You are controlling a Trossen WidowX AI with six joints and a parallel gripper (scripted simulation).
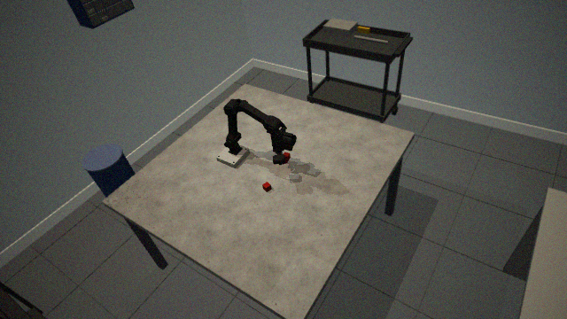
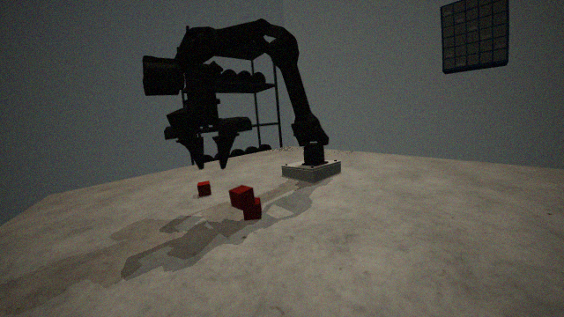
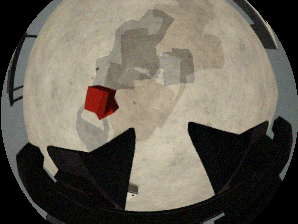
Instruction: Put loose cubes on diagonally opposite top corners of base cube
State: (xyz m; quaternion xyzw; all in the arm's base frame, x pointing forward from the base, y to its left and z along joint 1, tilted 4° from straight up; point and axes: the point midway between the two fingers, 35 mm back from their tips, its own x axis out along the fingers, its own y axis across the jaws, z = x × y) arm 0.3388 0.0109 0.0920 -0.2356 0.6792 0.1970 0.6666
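Observation:
The red base cube (image 2: 253, 213) stands on the table. One red cube (image 2: 241, 198) sits on top of it, offset toward one corner, and looks roughly level. The two overlap as one red shape at the left of the wrist view. The other loose red cube (image 1: 267, 187) (image 2: 204, 189) lies on the table apart from them; it does not show in the wrist view. My gripper (image 2: 212, 167) (image 3: 161, 129) is open and empty, above the table and off to the side of the stacked cubes. In the top view the arm partly hides the stack.
The arm's pale mounting base (image 1: 232, 157) (image 2: 312, 172) stands on the table (image 1: 213, 213) behind the cubes. Shadows of the arm fall around the stack. A dark cart (image 1: 354, 95), a blue bin (image 1: 111, 175) and a wall-mounted box (image 1: 106, 11) are beyond the table.

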